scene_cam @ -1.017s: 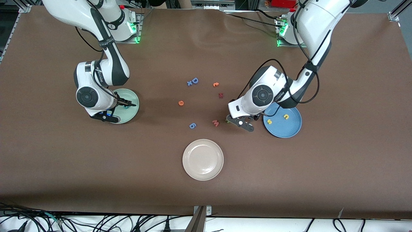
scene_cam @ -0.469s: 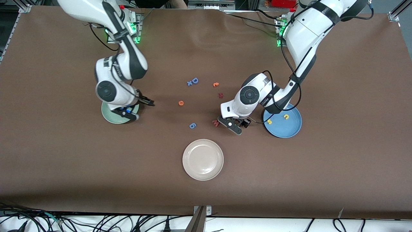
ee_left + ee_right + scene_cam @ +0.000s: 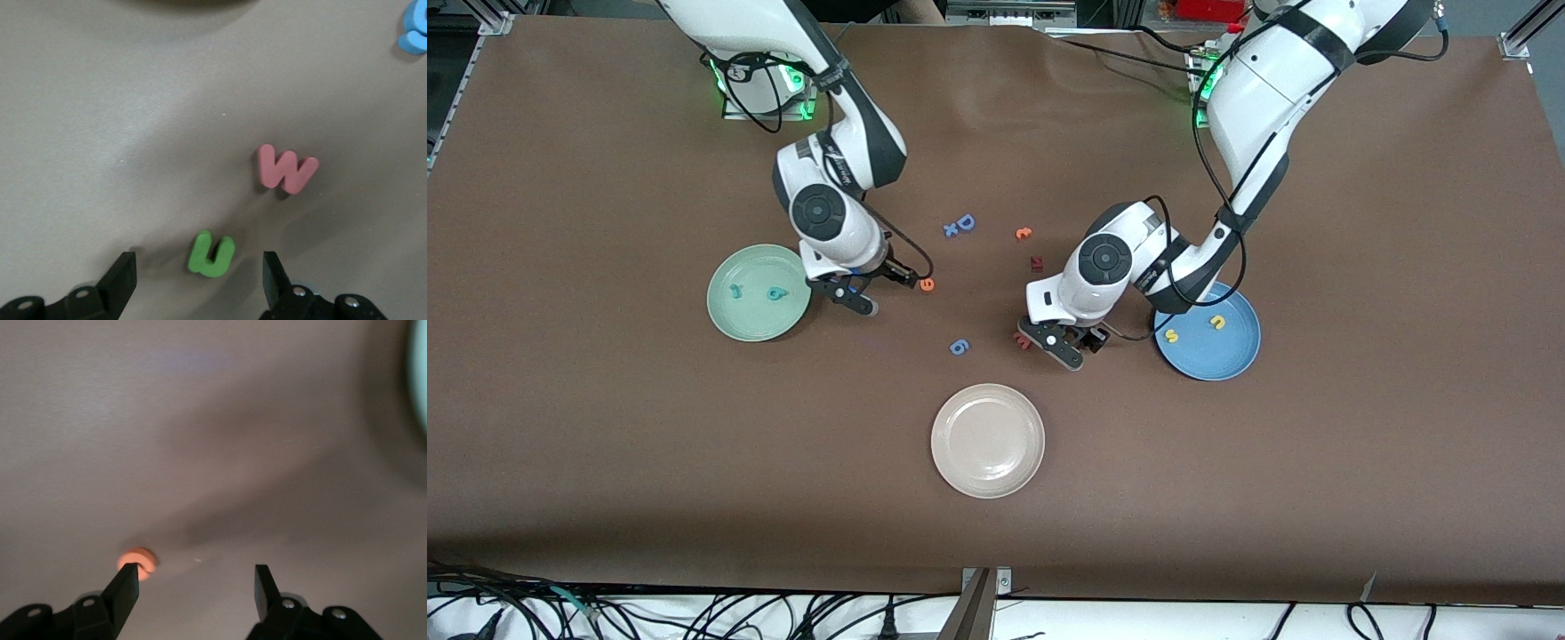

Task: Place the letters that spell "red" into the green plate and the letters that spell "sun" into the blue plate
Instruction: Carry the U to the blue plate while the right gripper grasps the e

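Note:
The green plate (image 3: 759,318) holds two teal letters (image 3: 736,291) (image 3: 776,293). The orange "e" (image 3: 927,284) (image 3: 138,560) lies on the table between that plate and the table's middle. My right gripper (image 3: 882,289) (image 3: 195,587) is open well above the table, with one fingertip (image 3: 127,583) near the "e". The blue plate (image 3: 1227,360) holds two yellow letters (image 3: 1172,336) (image 3: 1216,322). The green "u" (image 3: 211,254) lies on the table between the open jaws of my left gripper (image 3: 1072,344) (image 3: 198,273), clear of both; the hand hides it in the front view.
A pinkish "w" (image 3: 1021,340) (image 3: 287,168) lies close beside the green "u". A blue "6" (image 3: 959,347), a dark red letter (image 3: 1037,263), a small orange letter (image 3: 1024,233) and a blue "D" (image 3: 965,222) are scattered mid-table. A cream plate (image 3: 987,480) sits nearer the camera.
The right arm swung from over the green plate toward the table's middle, nearing the orange "e". The left gripper shifted away from the blue plate to straddle the green "u".

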{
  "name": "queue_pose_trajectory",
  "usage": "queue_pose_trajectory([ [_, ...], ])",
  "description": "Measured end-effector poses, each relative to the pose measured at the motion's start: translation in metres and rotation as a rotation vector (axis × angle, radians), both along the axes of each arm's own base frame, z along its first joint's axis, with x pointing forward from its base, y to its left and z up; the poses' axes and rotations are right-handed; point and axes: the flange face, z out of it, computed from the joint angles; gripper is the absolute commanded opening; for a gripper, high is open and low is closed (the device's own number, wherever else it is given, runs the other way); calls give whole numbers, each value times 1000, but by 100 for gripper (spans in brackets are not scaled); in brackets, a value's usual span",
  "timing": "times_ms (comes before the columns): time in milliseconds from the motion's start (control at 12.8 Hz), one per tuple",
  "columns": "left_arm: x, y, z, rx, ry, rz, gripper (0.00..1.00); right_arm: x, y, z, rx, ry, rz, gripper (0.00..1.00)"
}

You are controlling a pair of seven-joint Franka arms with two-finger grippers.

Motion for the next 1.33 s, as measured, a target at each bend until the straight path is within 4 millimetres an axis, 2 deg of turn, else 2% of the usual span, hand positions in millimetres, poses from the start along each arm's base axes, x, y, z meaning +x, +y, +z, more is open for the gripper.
queue_pose_trajectory([
  [235, -8, -12, -1, -1, -3, -22, 21, -10, 23, -19, -6, -14, -31, 79],
  [313, -7, -12, 0, -1, -7, -22, 16, -12, 28, -23, -9, -12, -32, 79],
  [782, 1, -6, 2, 1, -14, -8, 13, -21, 42, -40, -9, -26, -28, 75],
  [1017, 30, 29, 21, 20, -17, 21, 13, -19, 41, -41, -9, -31, -31, 71],
  [1330, 62, 100, 72, 85, 31, 68, 12, -17, 42, -41, 0, -48, -33, 70],
])
